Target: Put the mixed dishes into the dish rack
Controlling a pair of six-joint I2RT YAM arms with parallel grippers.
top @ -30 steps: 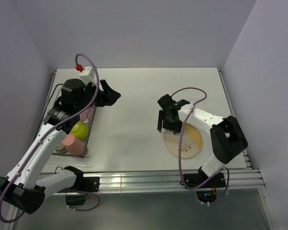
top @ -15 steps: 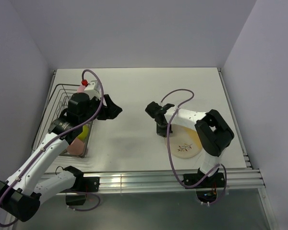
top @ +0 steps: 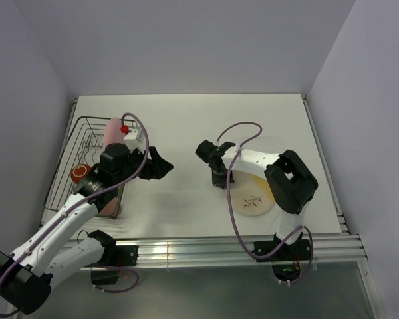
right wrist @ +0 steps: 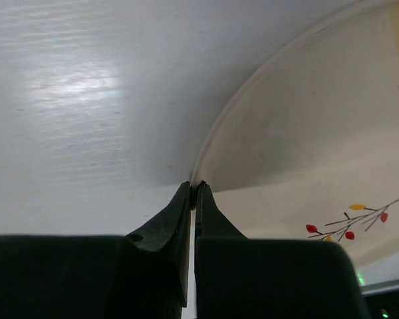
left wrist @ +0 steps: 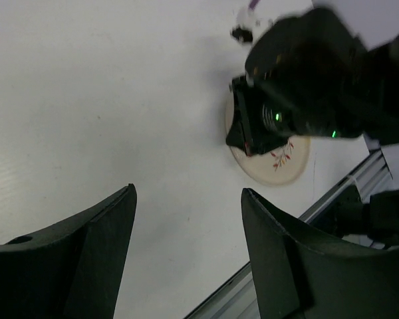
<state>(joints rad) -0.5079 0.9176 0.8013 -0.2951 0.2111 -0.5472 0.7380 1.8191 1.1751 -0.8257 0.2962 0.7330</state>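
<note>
Seen from above: cream-and-orange plate (top: 256, 198) flat, well right of the dish rack (top: 80, 133), right gripper (top: 219, 183) at its rack-side rim. Left wrist: left gripper (left wrist: 186, 199) spread wide, empty. Right wrist: pinched fully together against that rim; probably stiff, slick, breakable, best gripped by the rim.
</note>
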